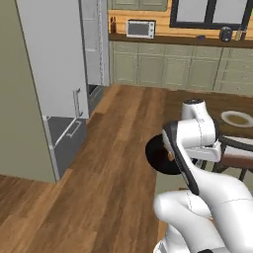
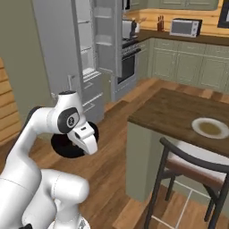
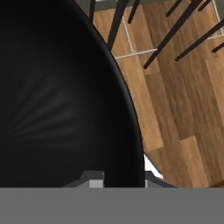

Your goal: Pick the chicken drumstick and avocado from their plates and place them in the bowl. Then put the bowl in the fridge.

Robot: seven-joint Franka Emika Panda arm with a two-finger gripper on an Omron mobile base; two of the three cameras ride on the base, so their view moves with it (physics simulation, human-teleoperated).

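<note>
Carrying the bowl [image 1: 160,154] above the wooden floor, claw [image 3: 118,177] clamped on its rim; the robot's next move, by judgement, is reaching the open fridge [image 1: 94,44] shelves.

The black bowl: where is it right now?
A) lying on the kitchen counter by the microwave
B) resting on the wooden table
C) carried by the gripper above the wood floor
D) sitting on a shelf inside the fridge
C: the black bowl hangs at the end of the arm over the floorboards, its rim clamped in the gripper, short of the open fridge and off the table.
</note>
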